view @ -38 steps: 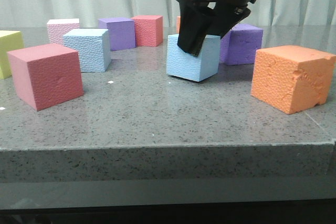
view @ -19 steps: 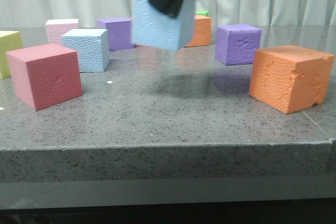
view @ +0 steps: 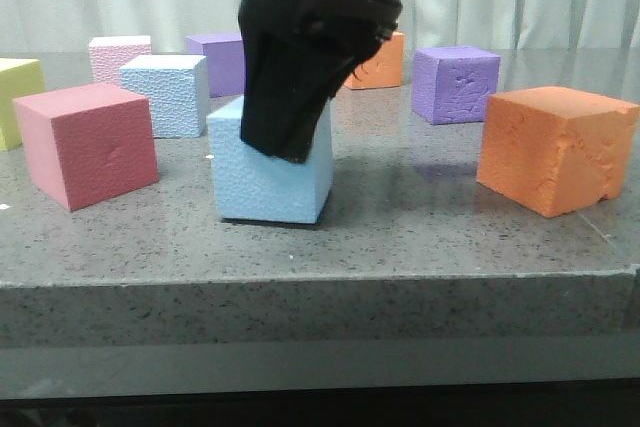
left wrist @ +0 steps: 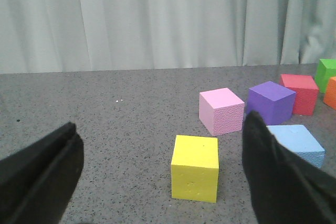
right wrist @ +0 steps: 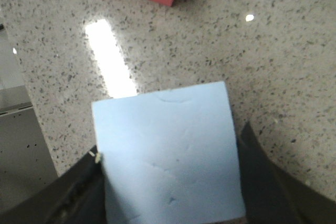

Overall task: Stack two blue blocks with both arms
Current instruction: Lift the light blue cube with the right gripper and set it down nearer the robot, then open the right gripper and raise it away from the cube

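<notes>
One blue block sits low at the table's front middle, its bottom at the tabletop. My right gripper is shut on it from above. In the right wrist view the block's smooth top face fills the space between the two dark fingers. The other blue block stands free at the back left, also showing at the left wrist view's edge. My left gripper is open and empty, out of the front view, with a yellow cube on the table beyond its fingers.
A red cube stands close to the left of the held block, and a large orange cube at the right front. Purple cubes, a pink cube and an orange cube line the back. The table's front edge is near.
My right gripper lifted the blue block from mid-table, carried it left and toward the front, and lowered it to the tabletop. The other cubes have not moved.
</notes>
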Robot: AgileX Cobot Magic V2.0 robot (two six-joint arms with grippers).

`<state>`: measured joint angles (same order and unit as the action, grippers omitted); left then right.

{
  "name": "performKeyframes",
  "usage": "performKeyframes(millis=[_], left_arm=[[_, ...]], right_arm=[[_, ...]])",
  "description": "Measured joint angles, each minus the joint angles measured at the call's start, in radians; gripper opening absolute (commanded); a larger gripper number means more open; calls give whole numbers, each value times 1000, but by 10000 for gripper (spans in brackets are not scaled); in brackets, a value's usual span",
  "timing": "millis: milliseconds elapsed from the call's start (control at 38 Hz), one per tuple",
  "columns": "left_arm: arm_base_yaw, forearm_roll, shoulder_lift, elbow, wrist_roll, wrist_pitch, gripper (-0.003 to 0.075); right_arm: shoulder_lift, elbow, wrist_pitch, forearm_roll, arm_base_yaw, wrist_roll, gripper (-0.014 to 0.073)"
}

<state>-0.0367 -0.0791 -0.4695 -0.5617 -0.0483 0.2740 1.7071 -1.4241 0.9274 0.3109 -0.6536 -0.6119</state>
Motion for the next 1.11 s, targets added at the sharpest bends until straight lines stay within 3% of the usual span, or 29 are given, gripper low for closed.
performKeyframes(millis=[263, 605, 711, 842, 895, 1105], left_arm=[[0, 0, 0, 0, 0, 0, 599], [0, 0, 0, 0, 0, 0, 599], [0, 0, 0, 0, 0, 0, 599], [0, 0, 0, 0, 0, 0, 599], [0, 0, 0, 0, 0, 0, 599], [0, 0, 0, 0, 0, 0, 599]], right_arm=[[0, 6, -14, 6, 0, -2, 662], [-69, -89, -13, 8, 0, 42, 643], [-101, -116, -13, 12, 14, 90, 553], [-135, -122, -2, 14, 60, 152, 226], [-148, -122, 17, 14, 88, 179, 153], [-242, -87, 42, 14, 205, 294, 108]])
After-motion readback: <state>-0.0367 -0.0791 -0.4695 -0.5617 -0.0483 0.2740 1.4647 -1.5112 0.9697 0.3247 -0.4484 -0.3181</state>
